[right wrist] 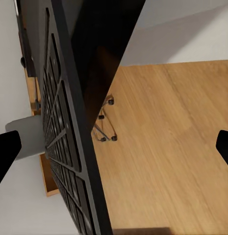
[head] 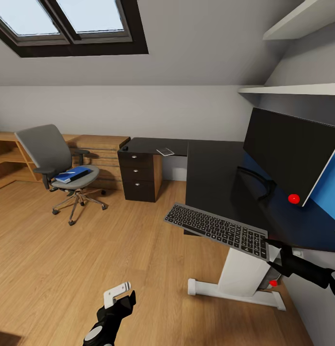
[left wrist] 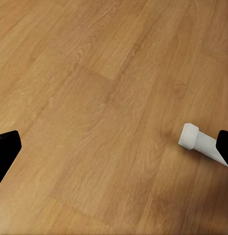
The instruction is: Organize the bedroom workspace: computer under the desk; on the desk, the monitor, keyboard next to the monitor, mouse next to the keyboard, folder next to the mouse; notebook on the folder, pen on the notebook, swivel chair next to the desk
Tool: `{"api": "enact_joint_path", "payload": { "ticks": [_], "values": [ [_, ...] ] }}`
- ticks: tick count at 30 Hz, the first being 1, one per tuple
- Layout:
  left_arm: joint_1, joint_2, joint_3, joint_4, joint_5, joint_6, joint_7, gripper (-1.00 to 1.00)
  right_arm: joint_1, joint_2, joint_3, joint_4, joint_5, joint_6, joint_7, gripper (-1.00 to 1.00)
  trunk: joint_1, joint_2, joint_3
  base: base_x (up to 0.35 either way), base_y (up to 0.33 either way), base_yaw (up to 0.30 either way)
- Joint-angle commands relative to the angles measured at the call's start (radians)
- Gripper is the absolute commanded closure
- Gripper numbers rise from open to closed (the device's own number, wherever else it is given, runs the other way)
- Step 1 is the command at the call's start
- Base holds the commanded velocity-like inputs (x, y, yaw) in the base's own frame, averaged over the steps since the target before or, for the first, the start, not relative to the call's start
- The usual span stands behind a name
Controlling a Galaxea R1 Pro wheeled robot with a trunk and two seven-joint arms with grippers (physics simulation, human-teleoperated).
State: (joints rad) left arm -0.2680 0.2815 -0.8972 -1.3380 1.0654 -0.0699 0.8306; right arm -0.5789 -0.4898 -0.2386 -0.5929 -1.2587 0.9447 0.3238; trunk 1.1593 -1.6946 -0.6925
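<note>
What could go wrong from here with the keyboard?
1. The keyboard is not yet held, one end between the right gripper's open jaws, with most of its length hanging past the desk edge over the floor; it could slip or twist.
2. The monitor leans close by; swinging the keyboard in may knock it.

Left arm: low at the near edge of the head view, forearm rising from below, wrist angled up and slightly right. Left gripper: dark body, pale finger uppermost, jaws parted, nothing between them.

Right arm: enters from the near right, black, reaching leftward. Right gripper: jaws wide open around the keyboard end.
</note>
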Motion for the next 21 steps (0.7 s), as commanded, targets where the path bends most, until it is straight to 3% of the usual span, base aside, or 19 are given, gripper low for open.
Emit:
{"api": "enact_joint_path", "payload": {
  "ticks": [1,21],
  "values": [
    [-0.001,0.001,-0.003,-0.001,0.008,-0.007,0.004,-1.0,-0.001,0.0,-0.004,0.001,0.01,0.005,0.008,-1.0,0.0,-0.001,-0.001,0.0,0.0,0.0],
    [-0.001,-0.009,-0.003,0.015,0.011,-0.005,0.006,-1.0,-0.001,0.026,0.004,-0.005,0.03,0.003,0.009,-1.0,0.0,-0.001,-0.001,0.0,0.033,0.0]
  ]
}}
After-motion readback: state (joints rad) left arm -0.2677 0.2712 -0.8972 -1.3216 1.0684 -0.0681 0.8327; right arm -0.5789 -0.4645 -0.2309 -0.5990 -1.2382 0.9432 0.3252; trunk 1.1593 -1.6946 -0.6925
